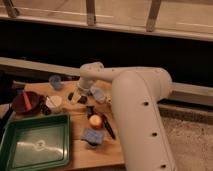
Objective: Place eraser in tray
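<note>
The dark green tray (69,142) with a shiny bottom sits at the table's front left. A small dark block, seemingly the eraser (70,96), lies on the wooden table behind the tray's far right corner, beside a yellowish item (76,99). My gripper (83,93) hangs from the white arm's wrist, low over the table just right of that block. I cannot tell whether it touches the block. The arm's large white body fills the right side.
A dark red bowl (25,102) stands at the left and a white round item (54,101) beside it. A blue cup (55,81) is at the back. Light blue pads (93,135) (99,94), an orange ball (95,120) and a black-handled knife (108,128) lie right of the tray.
</note>
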Action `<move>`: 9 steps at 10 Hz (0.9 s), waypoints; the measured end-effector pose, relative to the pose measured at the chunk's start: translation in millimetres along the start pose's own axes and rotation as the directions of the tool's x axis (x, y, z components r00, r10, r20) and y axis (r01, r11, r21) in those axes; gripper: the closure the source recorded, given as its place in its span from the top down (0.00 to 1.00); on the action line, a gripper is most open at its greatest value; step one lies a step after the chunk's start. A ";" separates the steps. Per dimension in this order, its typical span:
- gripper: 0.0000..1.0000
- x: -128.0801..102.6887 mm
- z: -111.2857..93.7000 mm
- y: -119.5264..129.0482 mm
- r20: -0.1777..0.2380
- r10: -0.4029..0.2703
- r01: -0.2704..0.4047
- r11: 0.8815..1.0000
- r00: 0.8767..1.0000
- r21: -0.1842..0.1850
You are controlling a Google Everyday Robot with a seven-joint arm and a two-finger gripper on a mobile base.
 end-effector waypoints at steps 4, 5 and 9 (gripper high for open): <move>0.80 1.7 19.3 1.1 -0.013 0.009 -0.009 0.999 1.000 -0.040; 0.80 5.2 28.4 1.3 -0.023 0.012 -0.014 0.998 1.000 -0.053; 0.54 9.0 39.4 2.8 -0.032 0.005 -0.007 0.998 0.999 -0.062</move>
